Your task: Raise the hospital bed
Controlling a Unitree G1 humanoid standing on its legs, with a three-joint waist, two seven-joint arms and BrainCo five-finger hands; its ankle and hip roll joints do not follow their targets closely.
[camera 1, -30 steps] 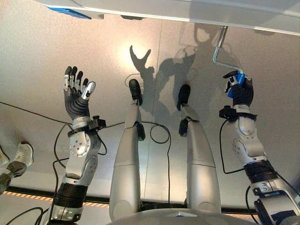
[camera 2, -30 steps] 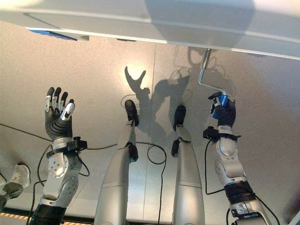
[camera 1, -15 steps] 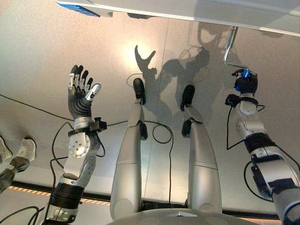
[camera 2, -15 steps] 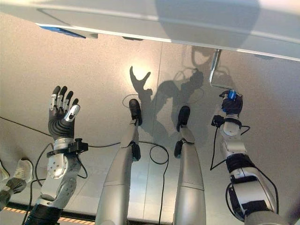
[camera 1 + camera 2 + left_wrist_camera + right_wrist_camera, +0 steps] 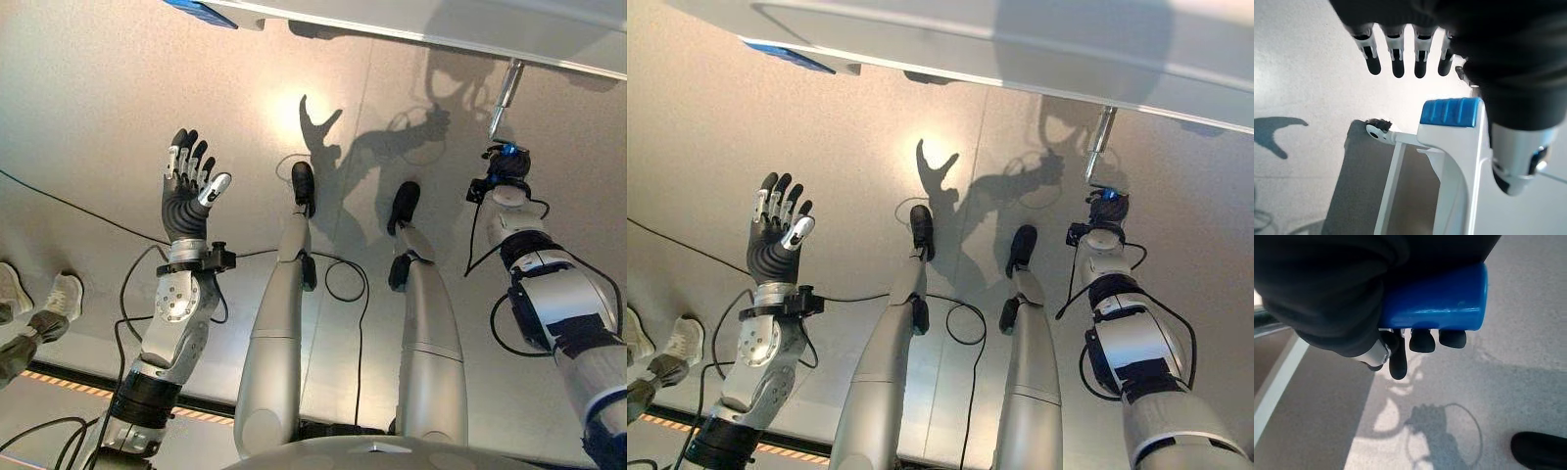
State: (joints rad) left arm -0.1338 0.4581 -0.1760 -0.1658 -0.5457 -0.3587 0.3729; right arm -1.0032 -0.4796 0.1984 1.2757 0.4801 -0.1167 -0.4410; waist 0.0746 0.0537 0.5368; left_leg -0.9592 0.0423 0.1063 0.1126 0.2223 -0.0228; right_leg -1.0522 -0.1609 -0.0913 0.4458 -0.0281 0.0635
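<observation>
The left hand (image 5: 188, 191) is raised on a bent arm, fingers straight and spread, holding nothing. The right arm reaches far forward, its right hand (image 5: 505, 164) curled tight around a blue grip (image 5: 1435, 298).

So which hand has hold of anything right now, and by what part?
The right hand is curled round the blue plastic grip at the end of the bed's silver metal crank. The left hand is raised, open, holding nothing.

Bed frame edge (image 5: 411, 24) barred the way at twelve o'clock, crank rod (image 5: 504, 90) hung below it at one, open floor (image 5: 98, 108) from nine to eleven, a person's shoes (image 5: 61, 299) stood at eight.
</observation>
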